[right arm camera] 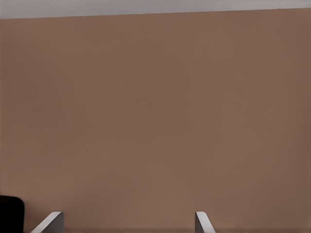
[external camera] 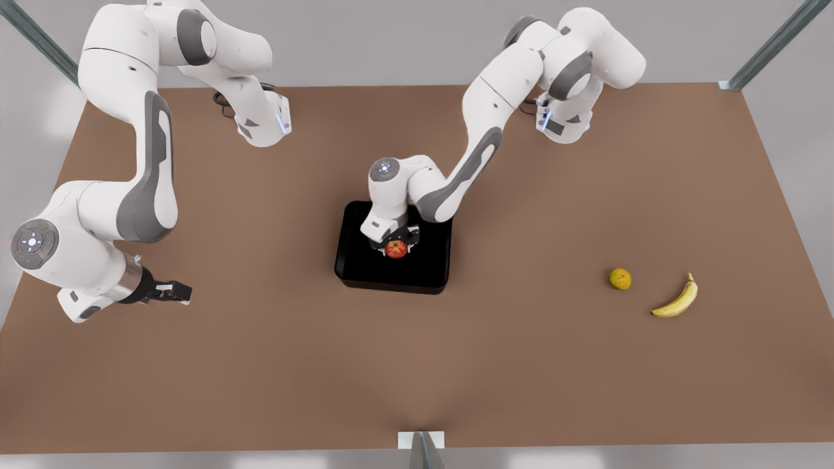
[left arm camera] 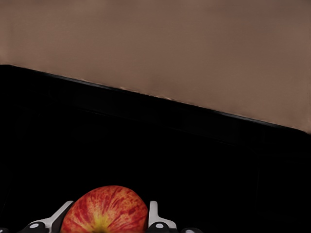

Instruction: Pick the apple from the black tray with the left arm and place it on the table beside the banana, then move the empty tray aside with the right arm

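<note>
Apple (external camera: 396, 249) sits mid black tray (external camera: 352, 260); left gripper (external camera: 395, 248) fingers (left arm camera: 154, 213) straddle its sides, contact unclear. Firm, smooth, light: grip widest girth. Right gripper (external camera: 171, 291) waits far left, fingers (right arm camera: 200, 222) released.

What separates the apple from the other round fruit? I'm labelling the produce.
The apple is red with yellowish streaks; the yellow-green fruit is not. The apple sits in the black tray between the left gripper fingers; the yellow-green fruit lies free on the table, near the banana. Both are small and round.
</note>
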`<action>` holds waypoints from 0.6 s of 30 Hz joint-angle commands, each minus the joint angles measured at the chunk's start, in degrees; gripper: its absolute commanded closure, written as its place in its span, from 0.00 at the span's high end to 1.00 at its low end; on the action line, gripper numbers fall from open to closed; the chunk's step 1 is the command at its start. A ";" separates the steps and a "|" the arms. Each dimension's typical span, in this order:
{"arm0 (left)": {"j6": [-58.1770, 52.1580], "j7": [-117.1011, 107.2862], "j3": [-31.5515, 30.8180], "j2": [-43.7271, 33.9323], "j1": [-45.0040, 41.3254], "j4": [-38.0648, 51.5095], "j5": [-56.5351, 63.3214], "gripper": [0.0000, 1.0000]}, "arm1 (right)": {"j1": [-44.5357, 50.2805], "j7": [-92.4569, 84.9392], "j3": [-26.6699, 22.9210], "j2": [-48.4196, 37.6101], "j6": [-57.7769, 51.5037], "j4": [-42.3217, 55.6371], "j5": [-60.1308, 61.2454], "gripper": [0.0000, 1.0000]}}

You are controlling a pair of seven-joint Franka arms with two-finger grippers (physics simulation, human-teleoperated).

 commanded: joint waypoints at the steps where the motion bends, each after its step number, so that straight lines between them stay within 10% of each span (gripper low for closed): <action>1: -16.58 17.96 -0.01 -5.10 3.19 -0.19 -6.26 0.76 | 0.00 -0.06 0.02 -0.07 -0.02 0.03 0.05 1.00; 8: -21.59 53.29 0.25 -15.39 22.70 -10.56 -6.52 0.77 | 8.96 12.76 7.04 -2.71 -23.05 10.93 -0.12 1.00; 12: -9.73 70.70 0.25 -11.96 35.71 -15.57 -6.44 0.78 | 19.52 50.12 11.79 -4.38 -24.54 10.40 7.60 1.00; 18: -0.85 75.53 0.78 -4.66 41.52 -14.95 -3.62 0.86 | 19.52 60.85 13.20 -2.62 -15.58 -3.04 11.57 1.00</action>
